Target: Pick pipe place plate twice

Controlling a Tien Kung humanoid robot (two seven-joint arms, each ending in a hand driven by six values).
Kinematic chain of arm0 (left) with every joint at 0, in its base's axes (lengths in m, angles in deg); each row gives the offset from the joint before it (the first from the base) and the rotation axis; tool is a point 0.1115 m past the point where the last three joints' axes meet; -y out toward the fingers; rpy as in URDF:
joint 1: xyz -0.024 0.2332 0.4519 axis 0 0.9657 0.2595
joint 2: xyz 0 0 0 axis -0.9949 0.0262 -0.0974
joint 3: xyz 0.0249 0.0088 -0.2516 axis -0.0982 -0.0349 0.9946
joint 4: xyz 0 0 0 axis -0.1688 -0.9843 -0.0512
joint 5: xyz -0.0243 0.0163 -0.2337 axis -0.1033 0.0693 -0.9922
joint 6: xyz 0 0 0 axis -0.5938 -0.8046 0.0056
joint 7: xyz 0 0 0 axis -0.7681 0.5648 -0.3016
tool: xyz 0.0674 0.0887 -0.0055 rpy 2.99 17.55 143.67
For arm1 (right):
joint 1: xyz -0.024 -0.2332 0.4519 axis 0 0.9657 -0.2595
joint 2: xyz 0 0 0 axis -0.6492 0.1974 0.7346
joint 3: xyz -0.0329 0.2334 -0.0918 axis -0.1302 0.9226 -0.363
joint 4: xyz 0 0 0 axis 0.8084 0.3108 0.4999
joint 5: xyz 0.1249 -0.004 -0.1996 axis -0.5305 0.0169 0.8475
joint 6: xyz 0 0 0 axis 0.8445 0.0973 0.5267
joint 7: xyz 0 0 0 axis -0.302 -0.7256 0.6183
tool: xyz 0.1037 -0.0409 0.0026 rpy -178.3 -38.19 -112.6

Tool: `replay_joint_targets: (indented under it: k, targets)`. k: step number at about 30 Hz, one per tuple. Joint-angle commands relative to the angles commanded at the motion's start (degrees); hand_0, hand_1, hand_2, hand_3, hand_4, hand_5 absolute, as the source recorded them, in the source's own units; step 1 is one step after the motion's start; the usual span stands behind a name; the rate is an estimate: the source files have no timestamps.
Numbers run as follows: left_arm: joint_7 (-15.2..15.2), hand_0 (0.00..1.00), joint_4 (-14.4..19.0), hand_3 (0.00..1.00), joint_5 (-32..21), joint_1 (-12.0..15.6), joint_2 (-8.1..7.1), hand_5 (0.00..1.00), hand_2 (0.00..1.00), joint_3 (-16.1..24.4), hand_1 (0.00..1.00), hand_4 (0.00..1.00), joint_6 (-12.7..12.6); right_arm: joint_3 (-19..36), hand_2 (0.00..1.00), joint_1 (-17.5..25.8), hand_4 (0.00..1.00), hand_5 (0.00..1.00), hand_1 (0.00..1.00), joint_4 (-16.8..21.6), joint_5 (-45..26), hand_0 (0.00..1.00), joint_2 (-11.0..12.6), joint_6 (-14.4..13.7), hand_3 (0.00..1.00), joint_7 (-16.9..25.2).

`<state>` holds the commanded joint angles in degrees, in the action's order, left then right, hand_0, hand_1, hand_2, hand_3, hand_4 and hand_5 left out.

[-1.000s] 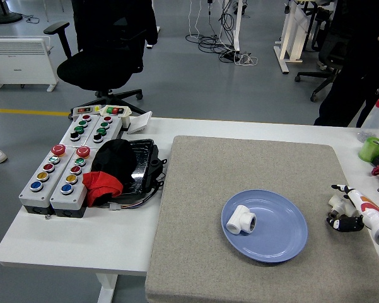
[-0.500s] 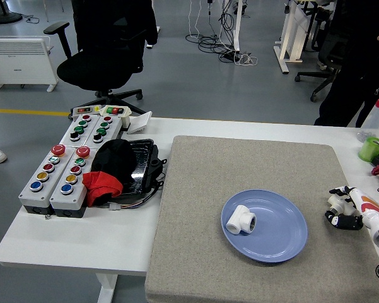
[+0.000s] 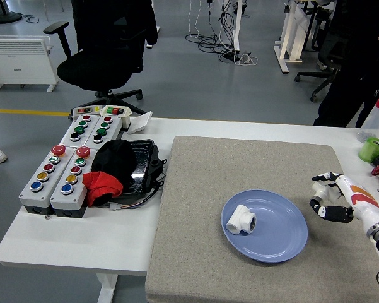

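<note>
Resting at the blue plate's [image 3: 284, 243] nine o'clock, one white pipe fitting [image 3: 241, 219] is delivered; the right hand [image 3: 328, 201], at three o'clock, grips what appears a second, undelivered.

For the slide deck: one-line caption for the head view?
Right hand carries a white pipe fitting toward the blue plate, where another white fitting already lies.

Bright, even overhead light is washing the scene; the blue plate [image 3: 265, 225] is casting only a thin soft shadow on the grey mat [image 3: 252, 214]. Focus is holding sharp throughout, without glare.
</note>
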<state>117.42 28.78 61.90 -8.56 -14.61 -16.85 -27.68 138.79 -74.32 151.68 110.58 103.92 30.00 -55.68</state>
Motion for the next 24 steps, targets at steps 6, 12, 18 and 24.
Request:
replay_joint_targets:
  k: [6, 12, 18, 24]
  targets:
    - [0.1, 0.649, 0.1, 0.551, -0.2, 0.1, -0.02, 0.998, 0.635, -0.1, 0.628, 0.386, 0.0, -3.9, 0.559, 1.2, 0.486, 0.123, 0.550, 8.6, 1.4, 0.513, 1.4, 2.8, 0.607, -1.2]
    - [0.2, 0.650, 0.1, 0.551, 0.0, 0.3, 0.01, 0.998, 0.634, 0.0, 0.628, 0.386, 0.0, -6.6, 0.812, 2.3, 0.570, 0.154, 0.754, 8.8, 3.2, 0.780, 1.6, 4.2, 0.747, -1.7]
    - [0.2, 0.649, 0.1, 0.551, 0.4, 0.4, 0.04, 0.998, 0.635, 0.3, 0.628, 0.386, 0.2, -7.3, 0.998, 2.4, 0.733, 0.251, 0.931, 8.3, 3.1, 0.986, 1.2, 5.9, 0.942, -1.8]
    - [0.3, 0.649, 0.2, 0.550, 0.1, 0.4, -0.03, 0.998, 0.635, 0.1, 0.628, 0.385, 0.2, -6.6, 0.998, 2.5, 0.779, 0.253, 0.956, 8.5, 2.8, 0.998, 1.0, 5.3, 0.998, -0.2]
